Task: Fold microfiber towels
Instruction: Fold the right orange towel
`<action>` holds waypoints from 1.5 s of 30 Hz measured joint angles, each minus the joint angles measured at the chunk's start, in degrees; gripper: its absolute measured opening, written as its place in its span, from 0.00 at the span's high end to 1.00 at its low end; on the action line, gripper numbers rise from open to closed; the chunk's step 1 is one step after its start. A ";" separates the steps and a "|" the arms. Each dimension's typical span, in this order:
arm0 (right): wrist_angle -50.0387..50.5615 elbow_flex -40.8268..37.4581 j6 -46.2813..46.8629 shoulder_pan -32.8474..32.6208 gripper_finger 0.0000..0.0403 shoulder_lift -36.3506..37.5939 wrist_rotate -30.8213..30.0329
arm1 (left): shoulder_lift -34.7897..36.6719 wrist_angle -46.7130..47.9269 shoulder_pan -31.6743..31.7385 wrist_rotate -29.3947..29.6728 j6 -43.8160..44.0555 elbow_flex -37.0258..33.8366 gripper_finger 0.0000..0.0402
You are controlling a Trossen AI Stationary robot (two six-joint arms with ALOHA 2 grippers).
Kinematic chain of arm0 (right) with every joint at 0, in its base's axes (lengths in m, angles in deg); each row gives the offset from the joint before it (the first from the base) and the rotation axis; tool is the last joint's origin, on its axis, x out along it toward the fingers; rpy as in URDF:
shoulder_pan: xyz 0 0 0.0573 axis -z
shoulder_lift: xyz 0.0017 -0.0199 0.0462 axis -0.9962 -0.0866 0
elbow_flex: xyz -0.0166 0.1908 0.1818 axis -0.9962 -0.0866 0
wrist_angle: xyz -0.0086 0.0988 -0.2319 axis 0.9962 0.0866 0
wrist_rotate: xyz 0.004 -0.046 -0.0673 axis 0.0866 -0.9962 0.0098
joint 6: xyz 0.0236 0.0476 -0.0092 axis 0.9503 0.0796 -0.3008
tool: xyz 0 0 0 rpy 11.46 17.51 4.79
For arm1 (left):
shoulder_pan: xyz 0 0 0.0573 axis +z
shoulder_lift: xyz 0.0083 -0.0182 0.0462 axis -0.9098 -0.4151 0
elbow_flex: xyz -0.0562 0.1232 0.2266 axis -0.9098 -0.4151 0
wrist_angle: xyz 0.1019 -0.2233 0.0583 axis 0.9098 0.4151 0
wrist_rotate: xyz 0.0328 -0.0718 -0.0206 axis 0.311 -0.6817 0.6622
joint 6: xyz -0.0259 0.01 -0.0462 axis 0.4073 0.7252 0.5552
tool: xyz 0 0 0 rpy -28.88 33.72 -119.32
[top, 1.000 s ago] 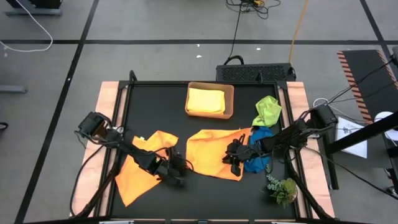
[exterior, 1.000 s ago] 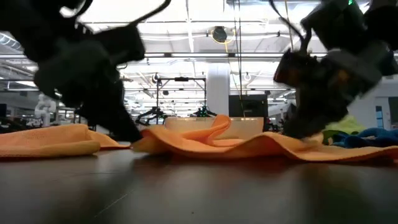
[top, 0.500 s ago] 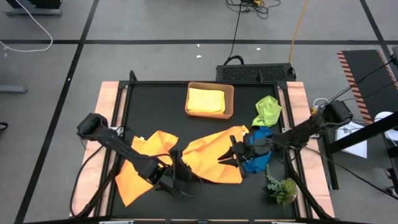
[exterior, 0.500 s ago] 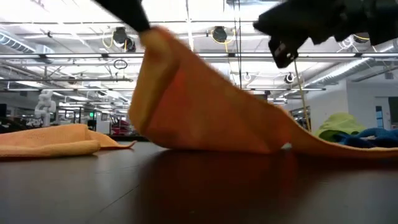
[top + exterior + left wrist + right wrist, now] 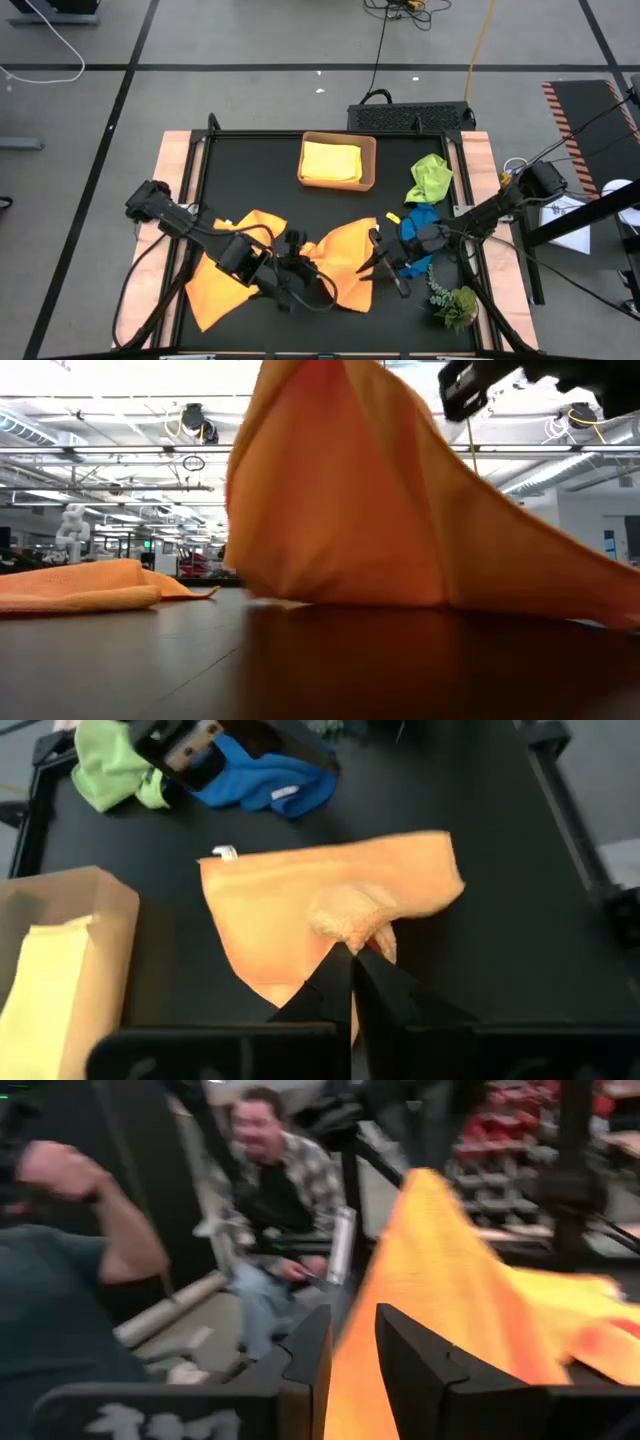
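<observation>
Pinching a bunched fold of the orange towel, the left gripper is seen pressed together on the cloth, just in front of the tan tray that holds the yellow towel. The right gripper is open and empty, clear of the same towel, which is lifted into a tent shape off the black table. A second orange towel is spread flat further left of the tray, while the lime green towel and blue towel are bunched off to the tray's right.
</observation>
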 joint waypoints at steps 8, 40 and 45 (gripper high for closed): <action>1.88 3.30 -2.33 -3.09 0.75 0.00 2.80 | 0.02 2.79 3.05 0.03 -0.61 10.81 0.99; 26.36 11.27 3.36 1.67 0.73 -16.28 -13.41 | -0.04 7.17 18.35 -9.21 4.15 -5.85 0.94; 20.21 11.27 3.09 1.14 0.73 -18.50 -11.87 | -0.04 6.21 20.60 -10.90 4.05 -10.50 0.94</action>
